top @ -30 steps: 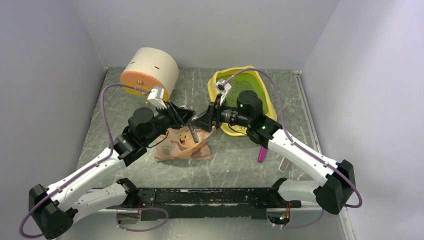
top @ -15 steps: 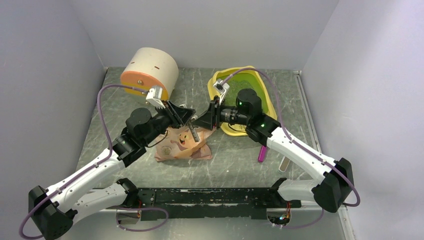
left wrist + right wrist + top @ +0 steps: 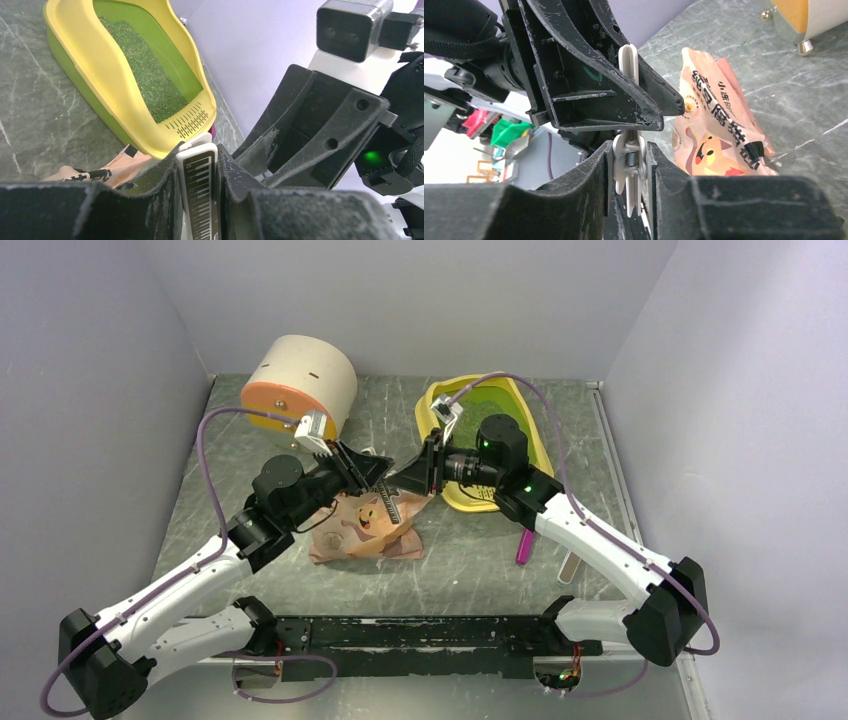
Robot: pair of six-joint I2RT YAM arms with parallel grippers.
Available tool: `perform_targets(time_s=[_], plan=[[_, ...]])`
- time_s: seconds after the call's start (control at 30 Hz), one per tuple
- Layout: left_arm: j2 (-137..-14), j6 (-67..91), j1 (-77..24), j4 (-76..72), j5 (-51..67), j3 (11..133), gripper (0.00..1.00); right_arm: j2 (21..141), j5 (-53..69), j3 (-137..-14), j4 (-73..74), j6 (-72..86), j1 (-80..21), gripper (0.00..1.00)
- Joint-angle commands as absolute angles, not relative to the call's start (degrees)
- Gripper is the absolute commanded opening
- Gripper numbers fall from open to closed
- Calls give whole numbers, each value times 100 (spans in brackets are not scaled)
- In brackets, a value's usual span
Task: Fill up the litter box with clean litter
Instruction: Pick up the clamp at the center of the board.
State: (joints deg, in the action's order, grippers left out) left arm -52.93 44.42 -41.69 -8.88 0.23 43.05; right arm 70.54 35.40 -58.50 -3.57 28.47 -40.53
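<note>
The yellow litter box (image 3: 541,447) with its lime-green pan sits at the back right, and a layer of clean litter (image 3: 145,75) covers its floor. A pink cat-print bag (image 3: 365,530) lies at the table's middle. Above it my two grippers meet tip to tip. My left gripper (image 3: 198,150) is shut on a white bag clip (image 3: 200,190) with ruler markings. My right gripper (image 3: 629,150) is part open around the same clip (image 3: 629,165) at its spring end, with a pad on each side. The litter box (image 3: 115,85) lies just beyond the clip in the left wrist view.
A cream-and-orange cylinder (image 3: 300,385) stands at the back left. A magenta scoop (image 3: 524,545) and a pale stick (image 3: 568,568) lie on the table beside the right arm. Grey walls enclose the table on three sides.
My right gripper's jaws have drawn in from wide apart to part open around the clip's spring end. Both arms have barely shifted, and the left grip is unchanged.
</note>
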Motion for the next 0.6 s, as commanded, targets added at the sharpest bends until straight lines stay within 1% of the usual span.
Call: perform_targets(time_s=[0.0, 0.03, 0.07, 0.1, 0.13, 0.2, 0.3, 0.43, 0.47, 0.5, 0.53, 0.57], plan=[[-5299, 4444, -4114, -1161, 137, 4300, 5, 6996, 3655, -5973, -480, 2856, -4034, 25], [-5300, 4435, -4111, -1143, 131, 4313, 5, 6988, 3668, -5956, -490, 2854, -4034, 26], [-5300, 4430, -4113, -1138, 124, 4318, 5, 6980, 3680, -5947, -496, 2848, -4034, 32], [-5300, 4432, -4107, -1148, 125, 4316, 5, 6971, 3701, -5942, -503, 2844, -4034, 44], [-5293, 4437, -4105, -1162, 135, 4315, 5, 6970, 3733, -5946, -501, 2840, -4034, 50], [-5283, 4434, -4089, -1157, 149, 4323, 5, 6970, 3750, -5950, -486, 2813, -4034, 52], [-5251, 4407, -4087, -1112, 124, 4342, 5, 6953, 3714, -5950, -454, 2779, -4026, 51], [-5188, 4364, -4087, -1031, 80, 4368, 5, 6933, 3700, -5928, -501, 2806, -4017, 38], [-5186, 4360, -4082, -1026, 79, 4376, 5, 6943, 3712, -5932, -513, 2823, -4017, 32], [-5179, 4359, -4082, -1025, 79, 4370, 5, 6962, 3750, -5945, -537, 2834, -4012, 20], [-5177, 4353, -4074, -1043, 90, 4364, 5, 6987, 3809, -5954, -550, 2846, -4016, 11], [-5170, 4343, -4075, -1080, 109, 4341, 5, 7009, 3843, -5970, -561, 2854, -4017, 6]])
